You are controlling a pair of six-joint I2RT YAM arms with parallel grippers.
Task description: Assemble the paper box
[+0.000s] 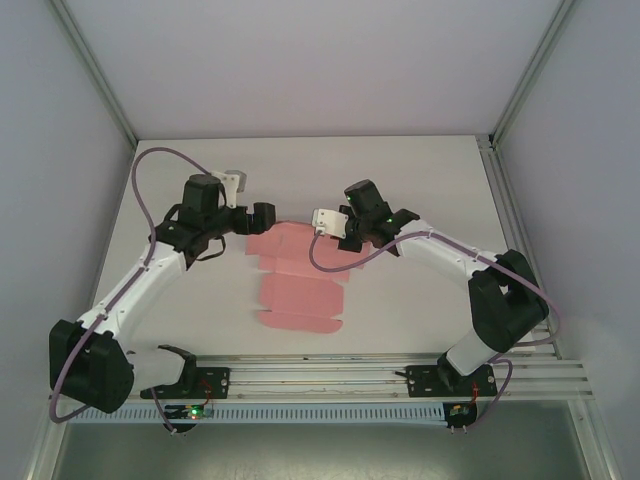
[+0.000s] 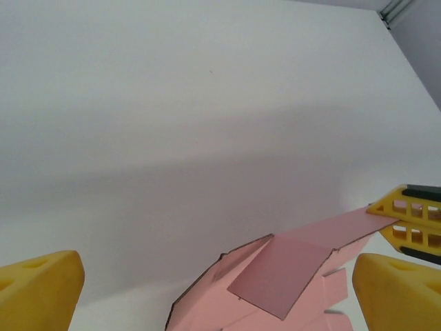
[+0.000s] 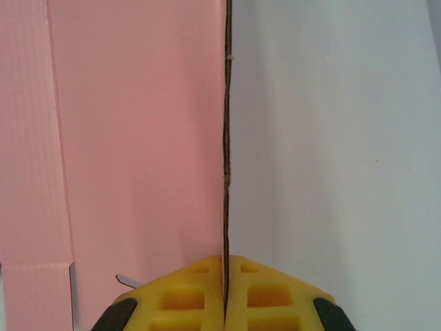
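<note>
The paper box (image 1: 298,290) is seen as a flat pink die-cut sheet, with flaps and slits, laid on the white counter (image 1: 420,190) between the two arms; its near part is spread flat towards the arm bases, while its far end is raised off the counter. In the left wrist view a folded panel is seen at the middle of the sheet, and a narrow pink strip is drawn up from it to the right.

The right tool (image 3: 225,262) is closed on the sheet; in the right wrist view its two yellow fingers (image 3: 172,296) are pressed together on the card, which is seen edge-on as a thin dark line running straight away from the tips, with the pink face spread to the left and bare counter to the right. In the left wrist view the same clamped fingers are seen at the right edge, at the end of the raised strip.

The left tool (image 2: 217,269) is open; its yellow fingers are held wide apart, over the far left part of the sheet, and nothing is gripped between them; whether the card is touched by them cannot be told.
</note>
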